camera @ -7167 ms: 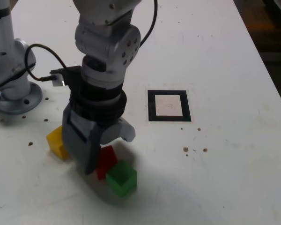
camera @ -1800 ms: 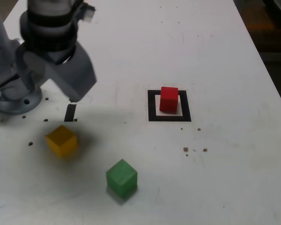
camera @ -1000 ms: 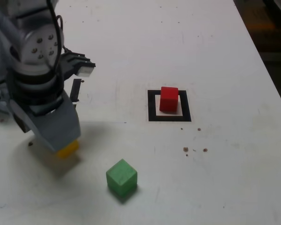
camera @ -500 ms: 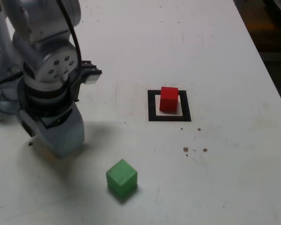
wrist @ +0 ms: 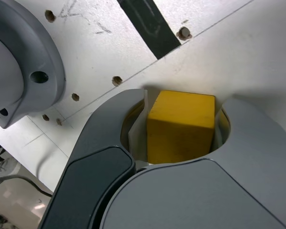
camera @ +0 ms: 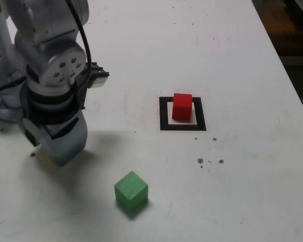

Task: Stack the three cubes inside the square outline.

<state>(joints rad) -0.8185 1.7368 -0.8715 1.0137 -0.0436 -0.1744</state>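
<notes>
Claw [camera: 60, 151] at the exterior view's left, pointed down at the white table [camera: 242, 60], tips at the surface; same claw [wrist: 181, 133] in wrist view pressed in on the yellow cube [wrist: 181, 126] from both sides. Yellow cube seated between the two jaws, side faces against the inner pads, upper face and one front face visible. Hidden behind the claw body in the exterior view. Claw shell smooth grey plastic, rounded and broad; wrist section above it pale metal, cylindrical, dotted with screw holes, black cable looping off it. Arm base [wrist: 24, 62] a grey round flange, bolt hole in the rim, near the cube on the table. Short black tape strip [wrist: 150, 26] flat on the table just beyond the cube, apart from it.

Green cube [camera: 131, 190] further right and nearer the camera, alone on the table, well apart from the claw, turned corner-on. Matte, crisp edges, soft shadow beneath.

Red cube [camera: 182, 106] right of centre, inside the square outline [camera: 164, 113], resting on the white middle toward the far edge. Matte, same size as the green. Outline a thick black tape frame, flat, sharp corners.

Table surface white, smooth, faintly scuffed, with a few dark specks [camera: 210, 161] just right of and below the outline.
</notes>
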